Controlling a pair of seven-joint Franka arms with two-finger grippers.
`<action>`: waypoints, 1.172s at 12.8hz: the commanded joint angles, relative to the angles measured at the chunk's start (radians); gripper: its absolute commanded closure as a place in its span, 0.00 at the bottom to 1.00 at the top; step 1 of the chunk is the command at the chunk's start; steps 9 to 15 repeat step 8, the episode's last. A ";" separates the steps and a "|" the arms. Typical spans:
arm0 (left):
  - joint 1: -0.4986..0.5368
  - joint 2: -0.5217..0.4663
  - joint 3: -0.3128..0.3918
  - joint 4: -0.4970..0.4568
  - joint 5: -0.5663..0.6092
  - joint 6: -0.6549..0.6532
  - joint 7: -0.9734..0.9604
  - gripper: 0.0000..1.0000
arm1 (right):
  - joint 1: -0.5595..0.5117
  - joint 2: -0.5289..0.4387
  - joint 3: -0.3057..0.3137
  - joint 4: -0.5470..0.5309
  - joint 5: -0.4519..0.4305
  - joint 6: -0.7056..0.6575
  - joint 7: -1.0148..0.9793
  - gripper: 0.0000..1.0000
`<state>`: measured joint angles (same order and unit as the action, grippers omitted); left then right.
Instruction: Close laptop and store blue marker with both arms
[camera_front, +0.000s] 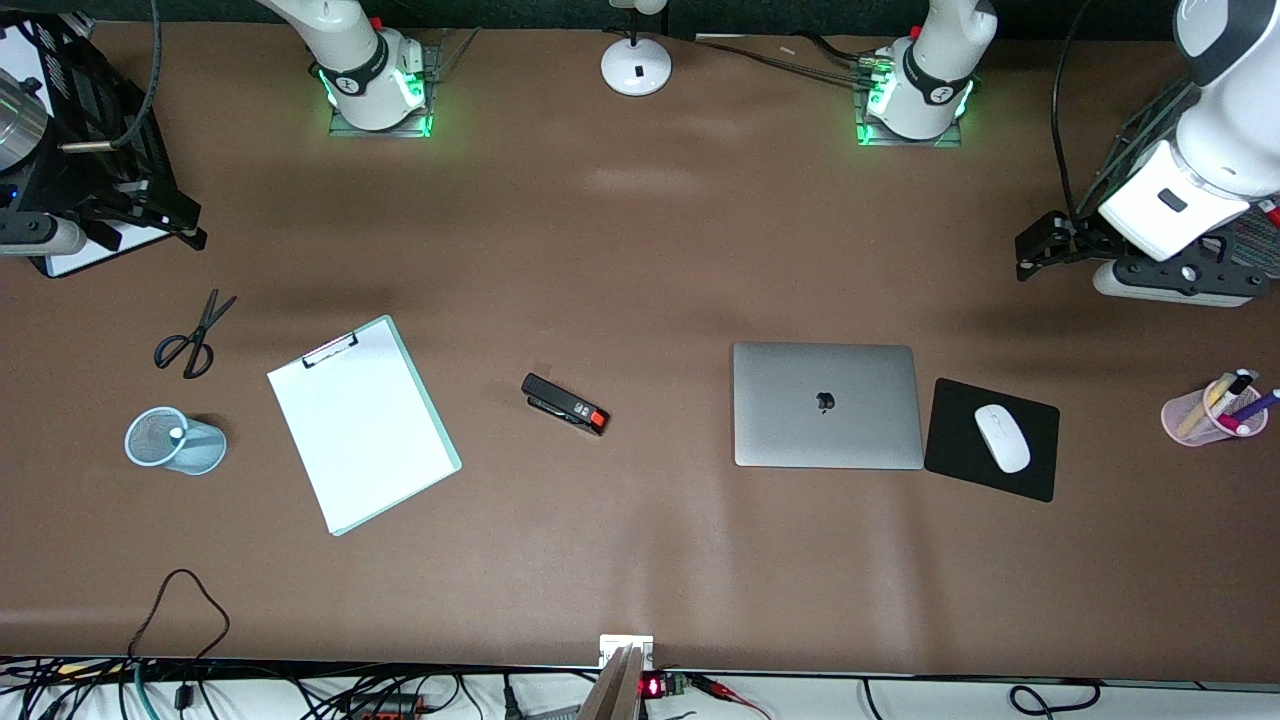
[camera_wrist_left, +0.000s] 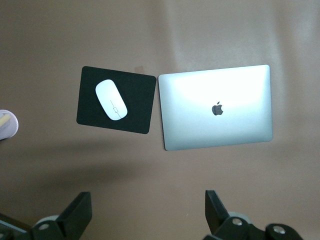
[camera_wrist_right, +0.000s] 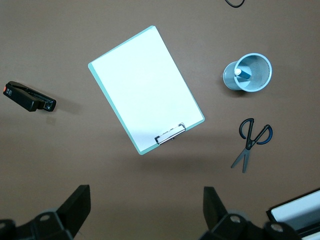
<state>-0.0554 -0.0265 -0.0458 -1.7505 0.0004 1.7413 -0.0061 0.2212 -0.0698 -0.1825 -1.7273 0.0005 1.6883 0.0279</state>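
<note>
Brown table (camera_front: 640, 250) with closed laptop (camera_front: 827, 404), clipboard (camera_front: 362, 423), stapler (camera_front: 565, 404), scissors (camera_front: 192, 336).

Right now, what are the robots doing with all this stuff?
Nothing is being held. The laptop lies shut on the table beside the mouse pad. The blue marker stands in the blue cup beside the clipboard. The left gripper hangs open above the laptop's end of the table; the right gripper hangs open above the clipboard's end.
</note>
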 joint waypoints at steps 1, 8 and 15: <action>-0.020 -0.023 0.023 -0.015 0.018 0.008 0.020 0.00 | -0.009 0.011 0.005 0.014 0.013 0.008 -0.003 0.00; -0.017 -0.016 0.011 -0.004 0.018 0.007 0.018 0.00 | -0.006 0.022 0.008 0.031 0.012 0.002 -0.012 0.00; -0.017 -0.016 0.011 -0.004 0.018 0.007 0.018 0.00 | -0.006 0.022 0.008 0.031 0.012 0.002 -0.012 0.00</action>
